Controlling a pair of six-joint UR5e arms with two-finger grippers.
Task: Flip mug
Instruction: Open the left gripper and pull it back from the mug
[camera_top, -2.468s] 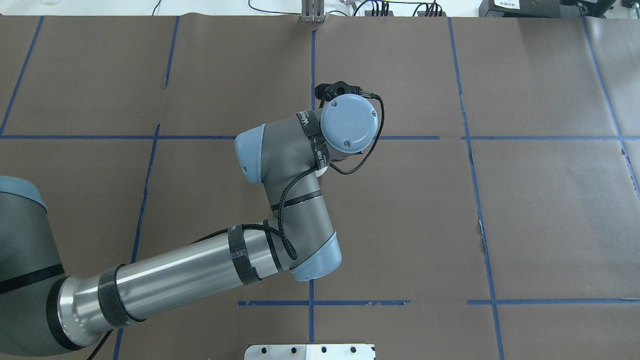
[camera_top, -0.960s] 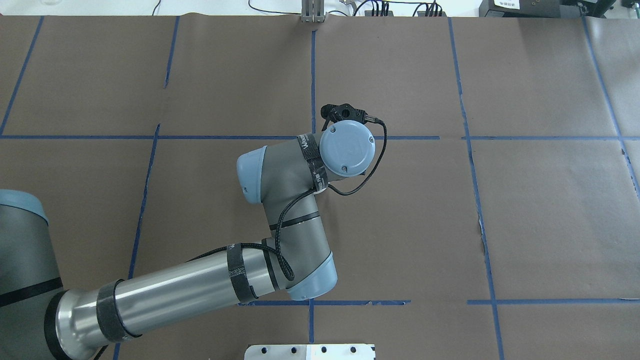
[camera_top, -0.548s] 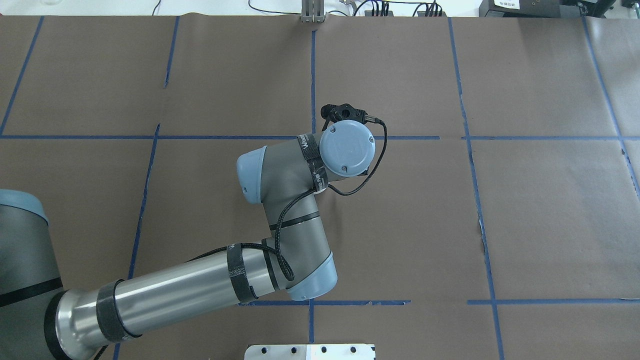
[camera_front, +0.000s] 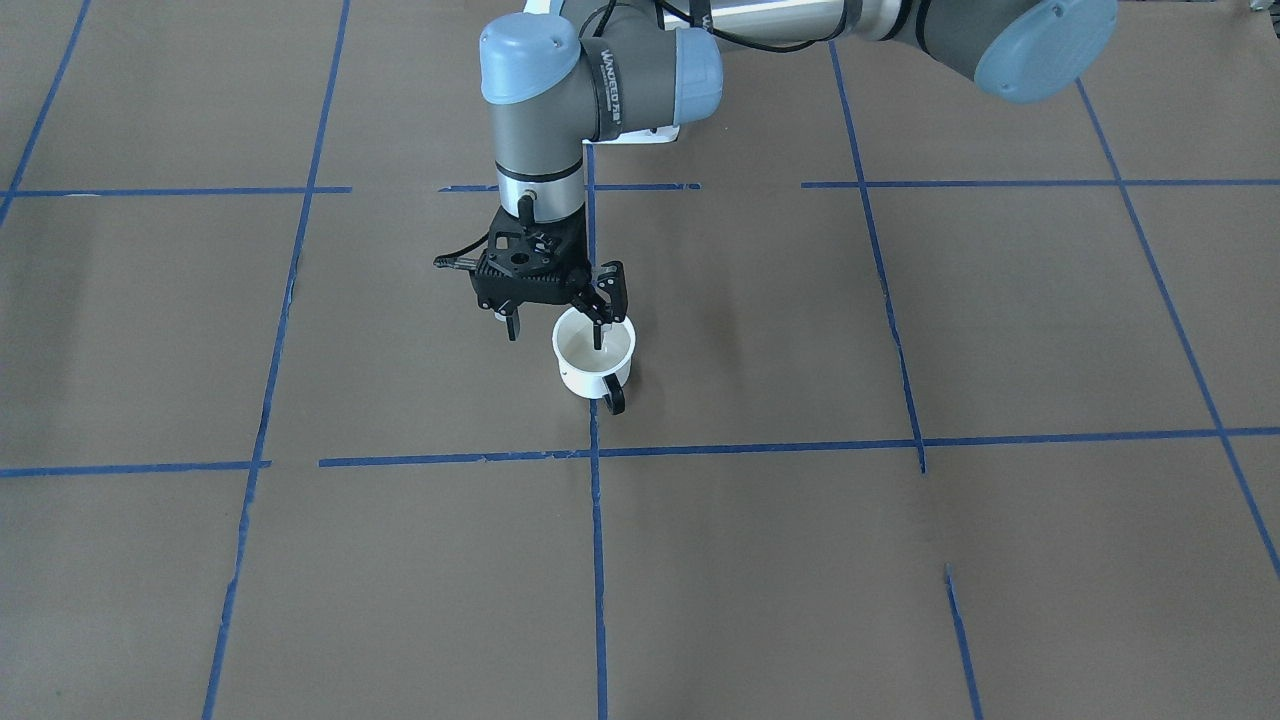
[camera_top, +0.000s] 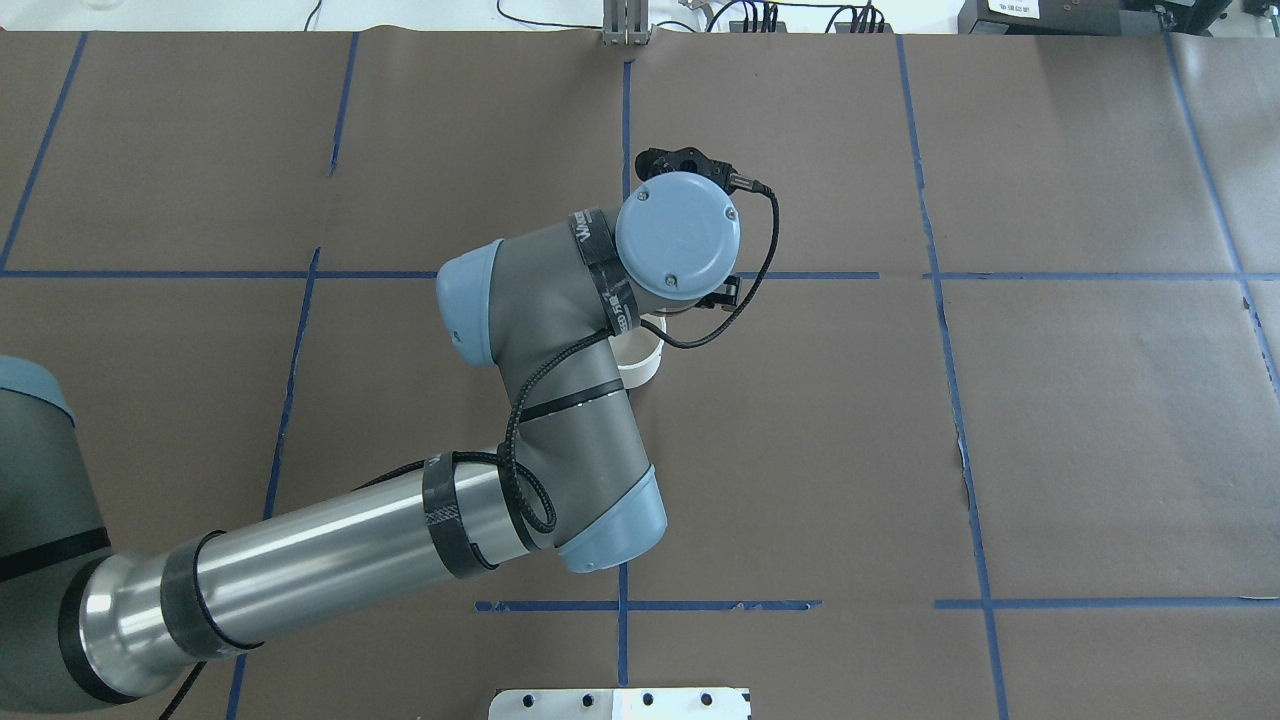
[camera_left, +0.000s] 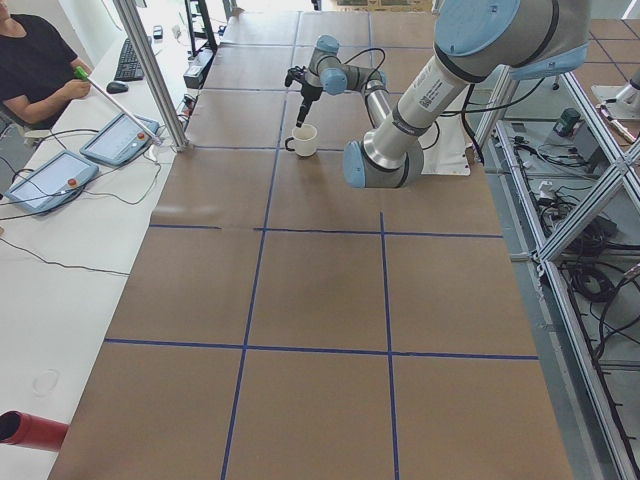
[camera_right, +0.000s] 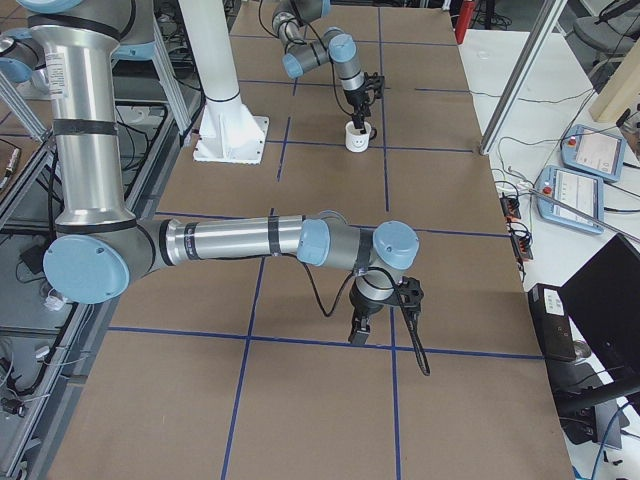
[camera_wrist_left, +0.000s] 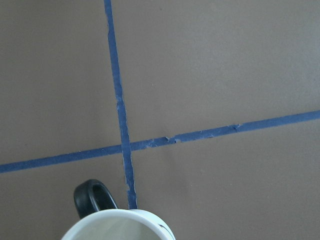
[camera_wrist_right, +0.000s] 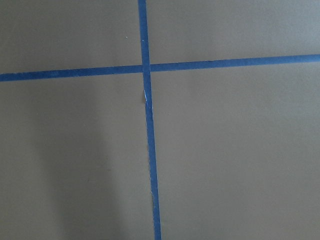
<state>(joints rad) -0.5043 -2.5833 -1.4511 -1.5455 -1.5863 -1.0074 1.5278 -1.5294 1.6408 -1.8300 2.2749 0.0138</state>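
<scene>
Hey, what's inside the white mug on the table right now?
The mug looks empty: only its pale inside shows. One finger of the left claw hangs over the opening, hiding a strip of the bottom; whether it dips below the rim is unclear.

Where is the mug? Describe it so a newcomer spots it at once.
Start from the brown table with its grid of blue tape and look near the middle, under the left arm's open pincer. The mug stands there, mouth up, on a tape line. It is small and white with a thin black handle, and stands out sharply against the brown.
</scene>
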